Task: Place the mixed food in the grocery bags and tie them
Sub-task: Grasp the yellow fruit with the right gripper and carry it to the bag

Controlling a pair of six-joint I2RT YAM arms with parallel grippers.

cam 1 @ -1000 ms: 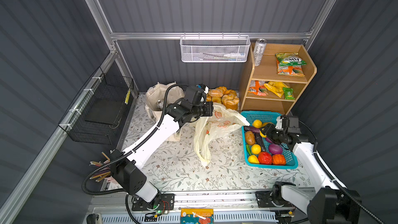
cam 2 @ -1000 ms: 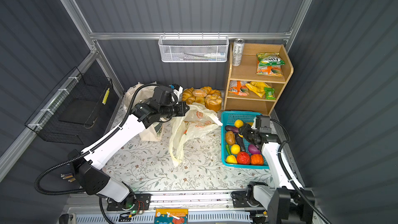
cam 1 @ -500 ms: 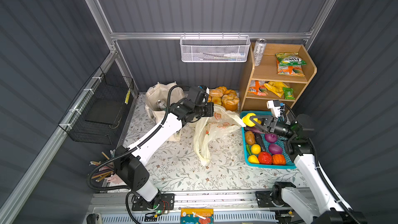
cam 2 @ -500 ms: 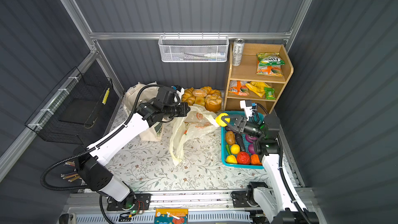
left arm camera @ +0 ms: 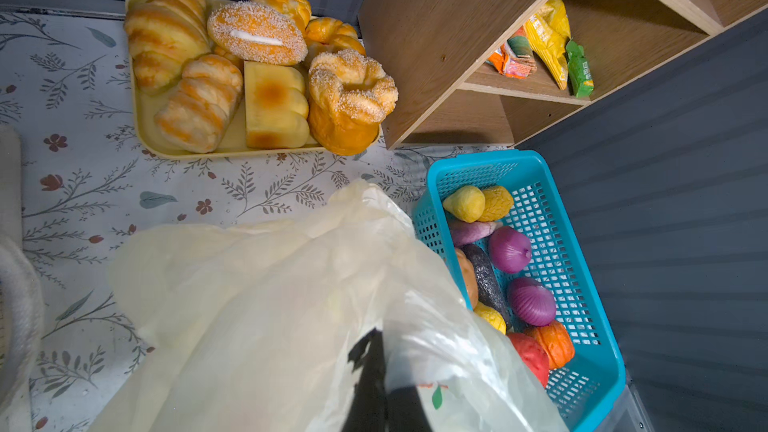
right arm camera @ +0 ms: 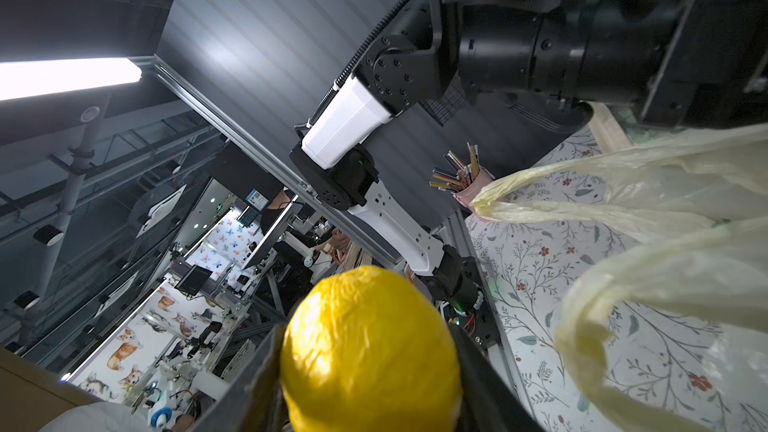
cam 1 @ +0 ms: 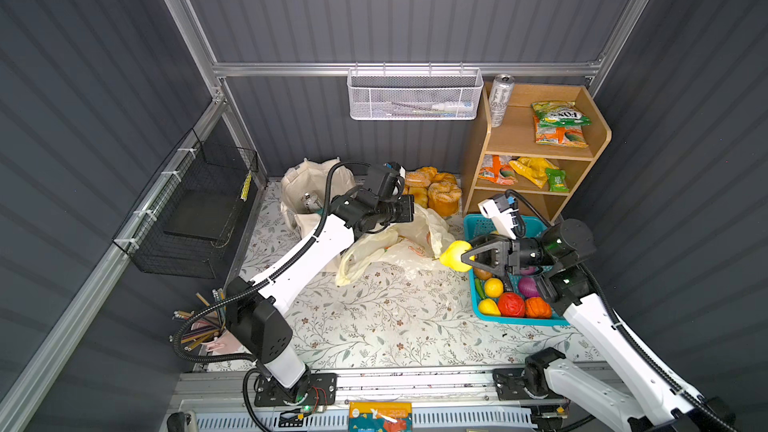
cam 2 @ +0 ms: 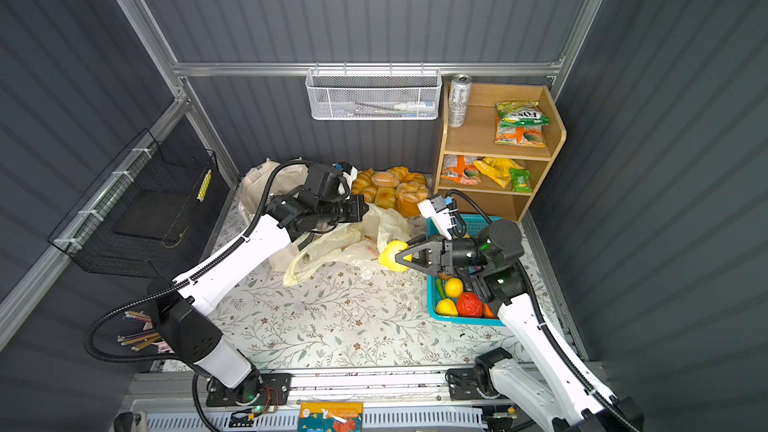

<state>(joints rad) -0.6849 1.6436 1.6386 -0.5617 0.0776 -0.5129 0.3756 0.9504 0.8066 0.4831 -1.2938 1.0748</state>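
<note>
My right gripper (cam 1: 460,257) (cam 2: 400,258) (right arm camera: 370,371) is shut on a yellow pear (cam 1: 451,253) (cam 2: 390,252) (right arm camera: 365,338), held in the air just left of the turquoise basket, close to the plastic bag's right edge. The pale-yellow plastic bag (cam 1: 395,245) (cam 2: 332,245) (left arm camera: 266,305) lies crumpled mid-table. My left gripper (cam 1: 409,210) (cam 2: 362,207) (left arm camera: 380,371) is shut on its upper film, lifting that part. The cream canvas tote (cam 1: 305,184) (cam 2: 257,184) stands behind the left arm. Bread pieces (cam 1: 432,191) (left arm camera: 257,68) lie on a yellow tray.
The turquoise basket (cam 1: 484,224) (left arm camera: 540,209) at right holds several toy vegetables. A wooden shelf (cam 1: 519,135) at back right carries a drink can (cam 1: 500,99) and snack packets (cam 1: 559,124). A white wire basket (cam 1: 415,95) hangs on the back wall, a black one (cam 1: 195,209) at left.
My right gripper has risen out of the basket with the pear and swung left to the plastic bag's edge. The left gripper keeps its hold on the bag, hardly moved.
</note>
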